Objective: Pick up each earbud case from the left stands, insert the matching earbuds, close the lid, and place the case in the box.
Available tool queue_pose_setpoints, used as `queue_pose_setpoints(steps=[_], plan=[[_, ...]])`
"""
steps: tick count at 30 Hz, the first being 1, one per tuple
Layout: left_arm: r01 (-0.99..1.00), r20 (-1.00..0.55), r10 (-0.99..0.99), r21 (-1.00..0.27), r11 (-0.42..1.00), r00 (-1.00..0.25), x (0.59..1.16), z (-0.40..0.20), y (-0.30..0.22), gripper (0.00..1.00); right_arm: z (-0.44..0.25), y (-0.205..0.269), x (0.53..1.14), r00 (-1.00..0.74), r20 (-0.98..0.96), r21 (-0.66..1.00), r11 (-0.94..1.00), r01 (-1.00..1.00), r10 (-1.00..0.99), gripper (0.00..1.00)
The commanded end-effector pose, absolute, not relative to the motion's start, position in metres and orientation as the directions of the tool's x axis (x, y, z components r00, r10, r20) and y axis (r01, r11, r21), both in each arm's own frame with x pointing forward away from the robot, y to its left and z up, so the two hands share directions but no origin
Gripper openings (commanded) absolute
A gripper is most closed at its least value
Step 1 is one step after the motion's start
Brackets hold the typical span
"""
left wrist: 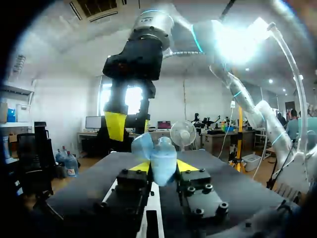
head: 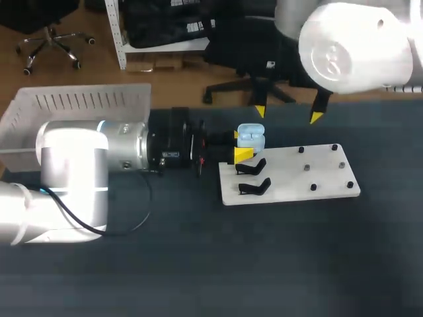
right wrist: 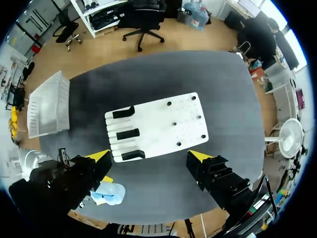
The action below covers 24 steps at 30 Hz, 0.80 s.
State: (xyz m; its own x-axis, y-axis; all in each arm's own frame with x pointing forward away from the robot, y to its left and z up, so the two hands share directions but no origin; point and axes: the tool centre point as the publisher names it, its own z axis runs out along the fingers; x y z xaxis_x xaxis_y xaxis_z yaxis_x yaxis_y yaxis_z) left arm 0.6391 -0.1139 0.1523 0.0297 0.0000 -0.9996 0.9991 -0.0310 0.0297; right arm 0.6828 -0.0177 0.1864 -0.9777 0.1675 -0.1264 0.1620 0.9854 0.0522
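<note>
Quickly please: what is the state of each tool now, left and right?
Left tool: closed on the blue earbud case, whose lid is open.
Right tool: open, holding nothing.

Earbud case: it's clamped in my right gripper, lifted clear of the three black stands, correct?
Not quite. The light blue earbud case is clamped in the left gripper, not the right, as the left wrist view shows. It is lifted clear of the three black stands.

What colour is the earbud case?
Light blue; the earbud case shows best in the left wrist view.
</note>
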Motion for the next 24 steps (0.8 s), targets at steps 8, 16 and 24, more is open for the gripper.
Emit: queue_pose_setpoints(steps=[8, 16, 24], plan=[[0.999, -0.999, -0.004, 0.033, -0.025, 0.033, 0.638, 0.151, -0.114, 0.0, 0.185, -0.002, 0.653, -0.995, -0.07, 0.02, 0.998, 0.064, 0.065, 1.0], [0.999, -0.999, -0.004, 0.033, -0.025, 0.033, 0.638, 0.151, -0.114, 0.0, 0.214, -0.023, 0.647, -0.94, -0.307, 0.038, 0.989, 0.144, 0.149, 1.0], [0.997, -0.998, 0.039, 0.05, 0.05, 0.048, 0.645, 0.16, -0.073, 0.0, 0.244, -0.057, 0.646, -0.855, -0.444, 0.109, 0.964, 0.244, 0.267, 1.0]])
